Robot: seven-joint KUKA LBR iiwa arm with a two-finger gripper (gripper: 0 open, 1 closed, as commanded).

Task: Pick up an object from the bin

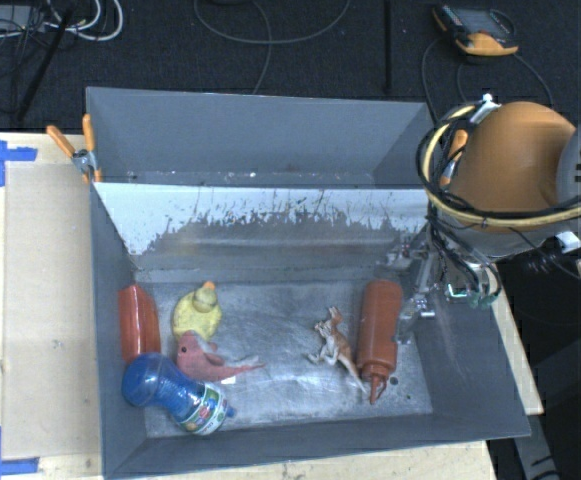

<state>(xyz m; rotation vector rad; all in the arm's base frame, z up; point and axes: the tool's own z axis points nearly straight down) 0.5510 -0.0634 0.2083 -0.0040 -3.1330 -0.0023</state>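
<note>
- The brown-red squeeze bottle (378, 333) lies on the bin floor near the right wall. Its broad base points toward the far wall and its narrow nozzle toward the near edge.
- It has a smooth, rounded plastic body of a dull reddish brown, tapering to a pointed tip.
- The gripper (417, 293) is low in the bin, just beside the bottle's upper right side, between it and the right wall. Whether it is spread or closed up cannot be told, nor whether it touches the bottle.
- The arm comes in over the bin's right rim. Its wrist is capped by a rounded orange cover (515, 158), with dark and yellow cables (436, 173) looped around it.
- The bin (270, 158) is grey sheet metal with sloping walls and a scuffed floor.
- A small tan animal figure (334, 348) with thin legs lies just left of the bottle.
- Well apart, toward the left wall, lie four things:
  - a yellow duck toy (198, 313);
  - a pink bird-like toy (202, 358);
  - a red cylinder (138, 323) along the wall;
  - a glossy blue bottle (170, 393) on its side in the near left corner.
</note>
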